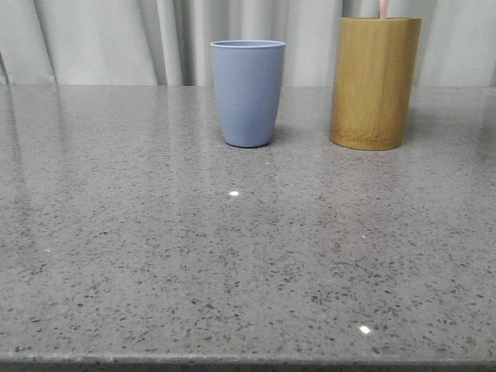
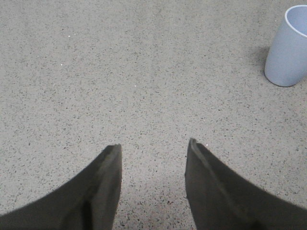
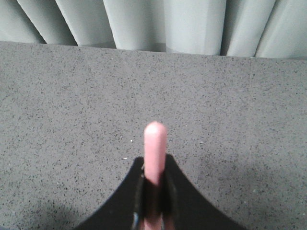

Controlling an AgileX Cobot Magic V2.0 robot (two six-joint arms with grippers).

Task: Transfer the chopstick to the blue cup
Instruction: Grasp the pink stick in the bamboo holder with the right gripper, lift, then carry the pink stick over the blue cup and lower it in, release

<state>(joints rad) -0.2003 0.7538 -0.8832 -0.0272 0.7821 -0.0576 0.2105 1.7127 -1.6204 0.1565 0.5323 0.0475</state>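
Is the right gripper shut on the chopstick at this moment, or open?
Shut on it. In the right wrist view the right gripper fingers press against both sides of the pink chopstick.

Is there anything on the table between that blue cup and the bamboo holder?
No. In the front view, only bare speckled countertop separates the blue cup from the bamboo holder.

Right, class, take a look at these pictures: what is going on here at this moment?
The right gripper has its jaws shut on the pink chopstick. In the front view the chopstick pokes out above the bamboo holder, so it has not reached the blue cup beside it. The left gripper hangs open over the bare table, holding nothing.
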